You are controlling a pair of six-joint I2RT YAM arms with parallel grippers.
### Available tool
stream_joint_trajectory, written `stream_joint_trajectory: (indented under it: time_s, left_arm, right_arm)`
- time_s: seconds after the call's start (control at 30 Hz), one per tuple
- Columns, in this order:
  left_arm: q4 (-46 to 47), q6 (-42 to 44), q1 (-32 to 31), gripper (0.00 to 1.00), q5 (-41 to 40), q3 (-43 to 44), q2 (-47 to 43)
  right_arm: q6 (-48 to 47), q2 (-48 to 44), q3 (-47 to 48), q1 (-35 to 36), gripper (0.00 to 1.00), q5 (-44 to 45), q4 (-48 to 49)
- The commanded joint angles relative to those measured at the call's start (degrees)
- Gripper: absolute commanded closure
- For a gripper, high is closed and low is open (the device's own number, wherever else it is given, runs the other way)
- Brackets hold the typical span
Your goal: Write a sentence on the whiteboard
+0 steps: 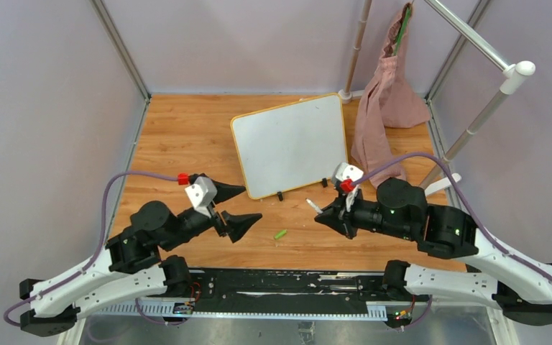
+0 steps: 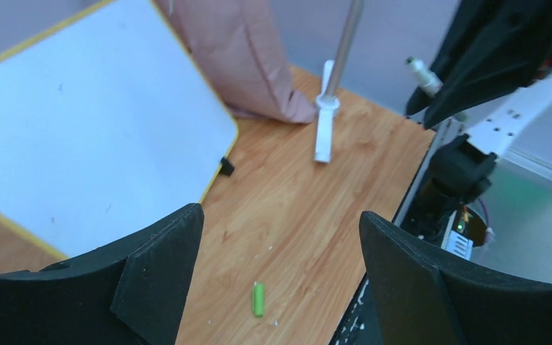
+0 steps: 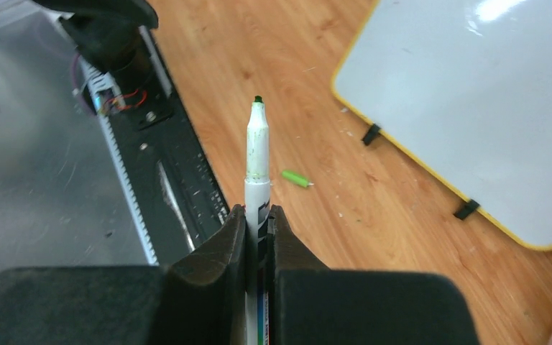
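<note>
The whiteboard [image 1: 291, 144] with a yellow-orange frame and two black feet lies blank at the table's middle back; it also shows in the left wrist view [image 2: 79, 136] and the right wrist view [image 3: 474, 108]. My right gripper [image 1: 328, 217] is shut on an uncapped white marker [image 3: 256, 154] with a green tip, pointing left, in front of the board and apart from it. The marker's green cap [image 1: 280, 233] lies on the wood between the arms, also in the left wrist view [image 2: 258, 298]. My left gripper [image 1: 248, 205] is open and empty, left of the cap.
A pink cloth bag [image 1: 384, 108] hangs from a white pole rack [image 1: 474, 122] at the back right, beside the board. Purple walls enclose the table. A black rail [image 1: 287, 284] runs along the near edge between the arm bases.
</note>
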Motion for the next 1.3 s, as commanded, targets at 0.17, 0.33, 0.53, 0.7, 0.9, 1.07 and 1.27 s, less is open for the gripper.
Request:
stream_joint_trajectory:
  time_s: [0.17,0.33,0.53,0.7,0.9,1.07,1.27]
  left_arm:
    - [5.61,11.55,-0.03,0.12,22.25,4.35,-2.80]
    - [12.00,3.47,-0.02,0.13,27.35,4.47,1.57]
    - [14.23,-0.40,-0.02,0.16,30.17,7.48,5.53]
    - [16.97,-3.38,-0.02,0.20,32.78,8.01,6.78]
    - [16.77,-3.65,-0.02,0.31,33.03,7.98,8.44]
    - [16.33,-3.43,-0.04,0.38,32.58,8.05,9.34]
    - [16.81,-3.89,-0.03,0.52,32.93,8.16,10.41]
  right_arm:
    - [-5.23,6.40,7.12,-0.03,1.00,-20.58,-0.78]
    - [-4.19,6.60,5.42,-0.03,1.00,-23.13,9.41]
    - [-3.77,10.17,6.55,-0.02,1.00,-27.79,11.23]
    - [-3.41,11.31,6.91,-0.06,1.00,-29.07,11.68]
    - [-3.37,11.97,7.45,0.06,1.00,-30.11,11.99]
    - [-3.35,12.26,7.63,0.07,1.00,-30.94,12.06]
    - [-3.15,12.09,7.38,0.13,1.00,-31.16,12.34]
